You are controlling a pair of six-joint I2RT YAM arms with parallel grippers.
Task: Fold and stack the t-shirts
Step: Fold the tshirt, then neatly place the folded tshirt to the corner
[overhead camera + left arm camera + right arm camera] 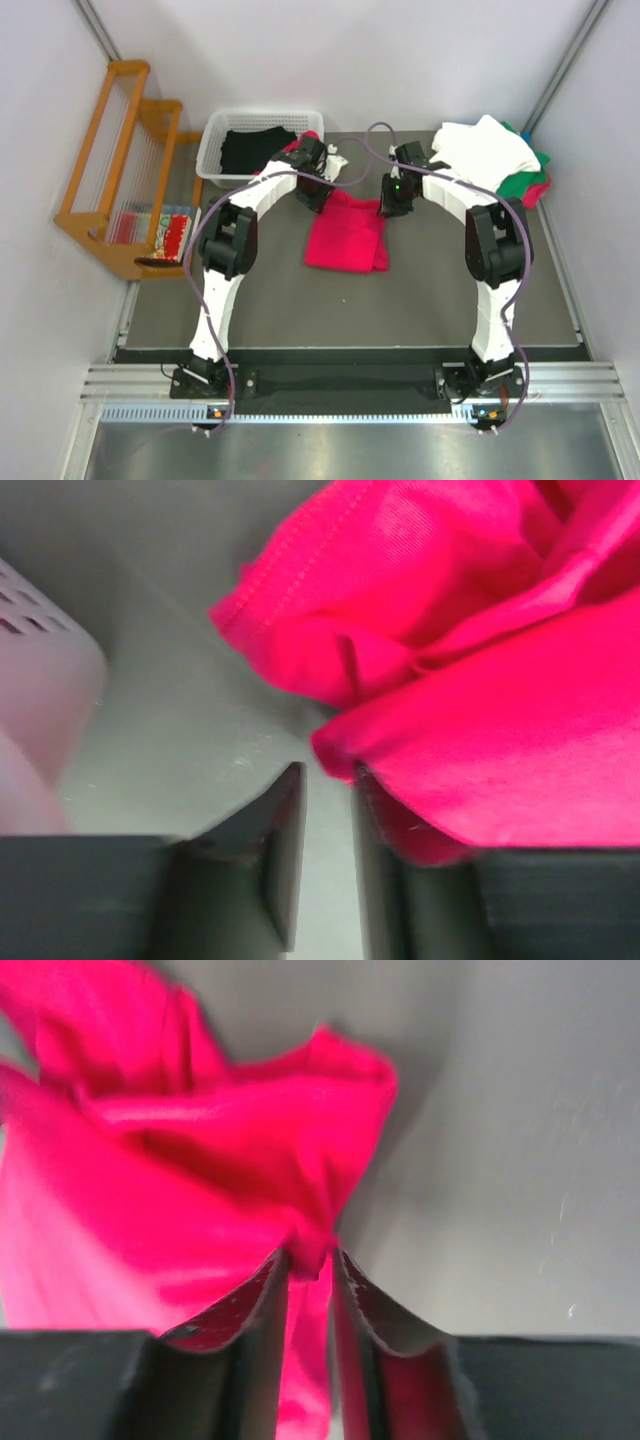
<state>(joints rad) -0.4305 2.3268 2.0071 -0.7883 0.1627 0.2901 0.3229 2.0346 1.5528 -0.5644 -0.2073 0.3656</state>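
Note:
A crimson-red t-shirt point(346, 236) lies partly folded in the middle of the table. It fills about half of the left wrist view point(480, 660) and the right wrist view point(150, 1190). My right gripper point(310, 1260) is shut on a bunched edge of it, at its far right corner point(393, 200). My left gripper point(328, 775) is at the shirt's far left corner point(318, 190), its jaws a little apart with bare table between them. Cloth drapes over its right finger point(385, 820). A black t-shirt point(255, 148) lies in the basket. White, green and red t-shirts point(492, 152) are heaped at the back right.
A white lattice basket point(213, 152) stands at the back left; its corner shows in the left wrist view point(40, 670). A wooden rack point(110, 170) stands on the table to the left.

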